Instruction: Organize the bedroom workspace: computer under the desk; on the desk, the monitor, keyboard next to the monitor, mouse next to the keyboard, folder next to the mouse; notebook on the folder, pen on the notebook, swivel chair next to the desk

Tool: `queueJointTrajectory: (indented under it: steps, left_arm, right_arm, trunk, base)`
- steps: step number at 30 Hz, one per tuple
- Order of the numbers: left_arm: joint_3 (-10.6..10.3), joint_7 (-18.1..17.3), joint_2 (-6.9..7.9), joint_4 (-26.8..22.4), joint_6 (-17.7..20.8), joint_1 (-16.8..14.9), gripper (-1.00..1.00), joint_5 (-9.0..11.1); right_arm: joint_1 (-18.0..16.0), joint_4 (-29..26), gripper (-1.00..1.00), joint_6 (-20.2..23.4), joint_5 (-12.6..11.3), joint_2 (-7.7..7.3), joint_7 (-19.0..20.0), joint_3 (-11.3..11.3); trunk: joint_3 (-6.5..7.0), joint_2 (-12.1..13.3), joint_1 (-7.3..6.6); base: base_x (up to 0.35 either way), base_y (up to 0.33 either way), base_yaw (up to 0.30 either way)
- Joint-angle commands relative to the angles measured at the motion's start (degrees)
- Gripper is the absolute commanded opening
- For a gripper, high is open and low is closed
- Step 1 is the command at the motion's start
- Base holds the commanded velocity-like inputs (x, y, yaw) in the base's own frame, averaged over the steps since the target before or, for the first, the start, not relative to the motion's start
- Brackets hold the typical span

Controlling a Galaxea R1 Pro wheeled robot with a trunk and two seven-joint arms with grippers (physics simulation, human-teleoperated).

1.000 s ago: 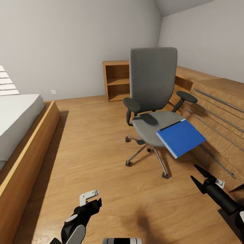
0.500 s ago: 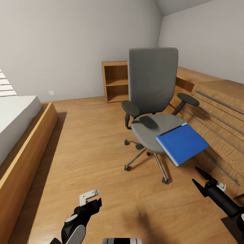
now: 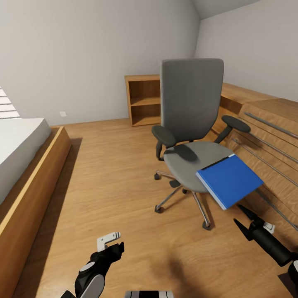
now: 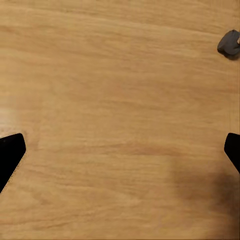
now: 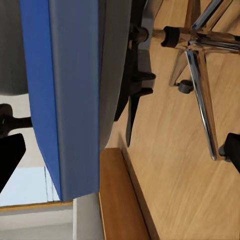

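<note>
Head view: swivel chair (image 3: pixel 191 136) and folder (image 3: pixel 229 181) shifted right in frame, camera moved, approach continuing. Folder overhanging seat edge, right gripper (image 3: pixel 245 220) just below.

Left wrist: left gripper (image 4: pixel 120 152) spread wide, empty over floor.

Right wrist: jaws open, empty, folder edge (image 5: pixel 62 95) ahead.

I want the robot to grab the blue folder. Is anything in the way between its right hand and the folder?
Nothing visible is in the way. The folder lies on the chair seat, sticking out over the front edge. The right gripper is open, just below that overhanging corner, with only bare floor and air between them.
</note>
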Motion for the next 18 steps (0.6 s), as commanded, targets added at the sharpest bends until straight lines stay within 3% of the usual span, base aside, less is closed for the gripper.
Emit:
queueJointTrajectory:
  steps: [1, 18]
  left_arm:
    - [-0.13, 0.44, 0.05, -0.07, 0.12, -0.06, 1.0, 0.32]
    - [-0.13, 0.39, 0.05, -0.02, 0.15, -0.06, 1.0, 0.37]
  right_arm:
    - [-0.04, -0.01, 1.0, 0.38, -0.04, 0.01, 0.09, -0.1]
    - [-0.04, -0.06, 1.0, 0.47, -0.01, 0.02, 0.07, -0.04]
  trunk:
    - [-0.05, -0.02, 0.0]
    - [-0.05, -0.02, 0.0]
  base:
    - [0.077, 0.076, 0.0]
    - [0.062, 0.066, 0.0]
